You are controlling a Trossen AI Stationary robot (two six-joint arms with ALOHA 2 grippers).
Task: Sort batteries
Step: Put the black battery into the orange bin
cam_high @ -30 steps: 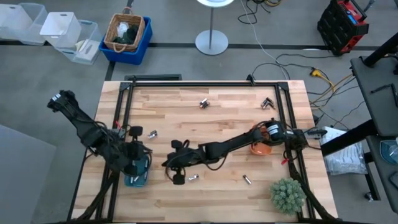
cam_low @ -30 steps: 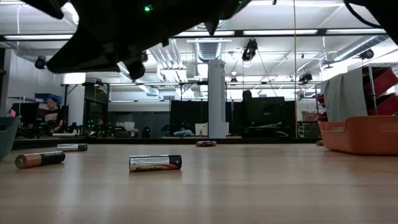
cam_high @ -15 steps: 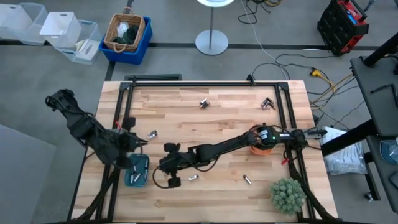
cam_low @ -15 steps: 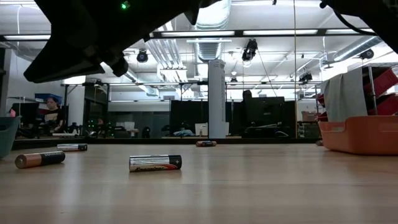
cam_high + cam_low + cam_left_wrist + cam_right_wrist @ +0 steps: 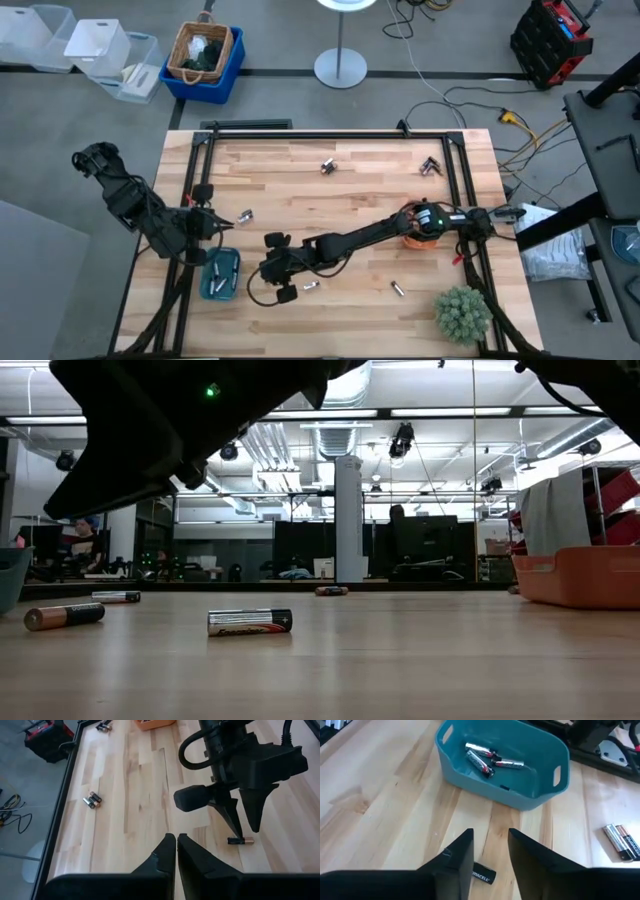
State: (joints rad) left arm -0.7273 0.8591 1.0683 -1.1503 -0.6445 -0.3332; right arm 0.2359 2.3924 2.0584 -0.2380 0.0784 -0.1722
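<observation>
right gripper (image 5: 490, 855) spread above a black battery (image 5: 481, 874) near teal tray (image 5: 540, 795) holding silvery batteries (image 5: 485, 759), left gripper (image 5: 176, 847) pressed together

Left pincer (image 5: 176, 851) closed; right pincer (image 5: 490, 851) parted.

1. We're in a robotics lab: a wooden worktop (image 5: 330, 200) in a black frame on grey floor.
2. Loose cables (image 5: 470, 100) and storage bins (image 5: 100, 50) lie beyond it.
3. Behind, exposed ceiling ducts (image 5: 270, 450), strip lights, a person at a far desk (image 5: 82, 545).
</observation>
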